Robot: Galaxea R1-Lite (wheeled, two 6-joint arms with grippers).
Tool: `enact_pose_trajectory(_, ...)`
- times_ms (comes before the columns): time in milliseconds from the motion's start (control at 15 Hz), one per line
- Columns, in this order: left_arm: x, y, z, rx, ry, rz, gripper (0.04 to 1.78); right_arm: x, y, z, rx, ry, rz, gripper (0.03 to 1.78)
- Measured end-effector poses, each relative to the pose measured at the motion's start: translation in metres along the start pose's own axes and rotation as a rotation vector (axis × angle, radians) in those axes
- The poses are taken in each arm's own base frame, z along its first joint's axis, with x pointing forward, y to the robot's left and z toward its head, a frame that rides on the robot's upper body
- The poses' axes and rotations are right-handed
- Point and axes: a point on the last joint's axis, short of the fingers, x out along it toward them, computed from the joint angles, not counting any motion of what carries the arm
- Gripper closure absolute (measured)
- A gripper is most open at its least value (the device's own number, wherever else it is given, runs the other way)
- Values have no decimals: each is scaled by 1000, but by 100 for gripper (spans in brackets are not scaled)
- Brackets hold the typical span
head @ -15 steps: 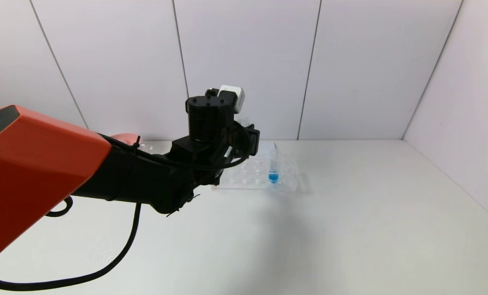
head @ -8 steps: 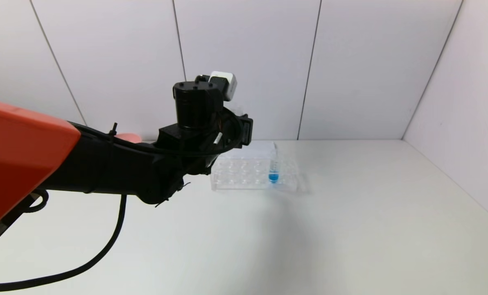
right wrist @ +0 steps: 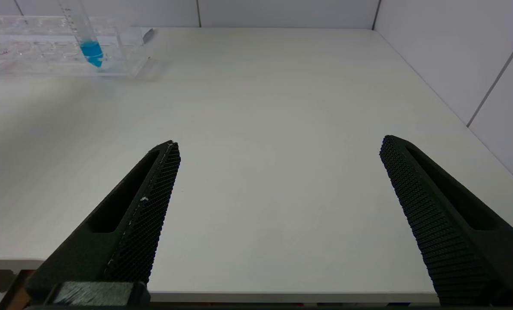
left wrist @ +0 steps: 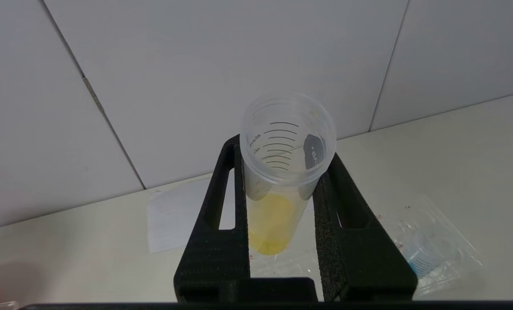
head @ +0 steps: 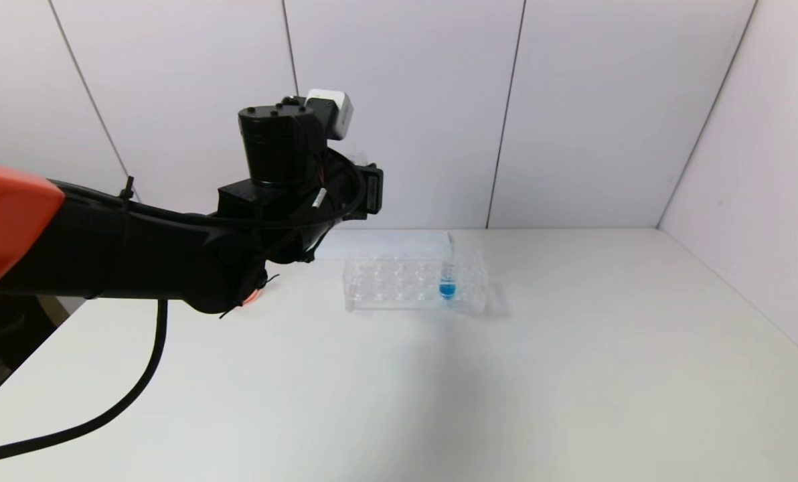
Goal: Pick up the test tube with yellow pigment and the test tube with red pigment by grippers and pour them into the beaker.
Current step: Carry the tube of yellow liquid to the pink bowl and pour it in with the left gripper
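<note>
Item 1: left tool [left wrist: 282, 189], black, two-fingered, on a black and orange-red arm, raised well above the white surface [head: 506, 375] near its far-left part. Fingers closed on the slim clear graduated test tube with yellow pigment [left wrist: 278, 185]; the tube stands between the two pads, open mouth toward the wrist camera, a little bright yellow liquid at its rounded base. In the head view the tube itself is hidden behind the wrist.

Item 2: right tool [right wrist: 278, 172], black, two-fingered, fingers spread wide, holding nothing, raised over the near edge of the surface on the right side.

Item 3: clear plastic tube rack [head: 399, 284], on the surface toward the far edge, about midway across. One slim clear tube with blue liquid [head: 447, 278] stands upright in a hole toward the rack's right end.

Item 4: pink object [head: 252, 298], only a sliver visible beneath the left arm; identity cannot be told.
</note>
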Motion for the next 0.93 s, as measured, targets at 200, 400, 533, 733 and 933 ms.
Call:
enact_pose_trajectory(200,-1,12,4,3,4,28,138,0,0,0,0,0,0,11)
enact_pose_trajectory(400,-1,25,8,4,-2,62,138,0,0,0,0,0,0,11)
enact_pose_trajectory(533,-1,32,7,5,3,79,138,0,0,0,0,0,0,11)
enact_pose_trajectory(733,0,42,5,8,10,105,138,0,0,0,0,0,0,11)
enact_pose_trajectory(933,0,52,5,9,13,129,138,0,0,0,0,0,0,11)
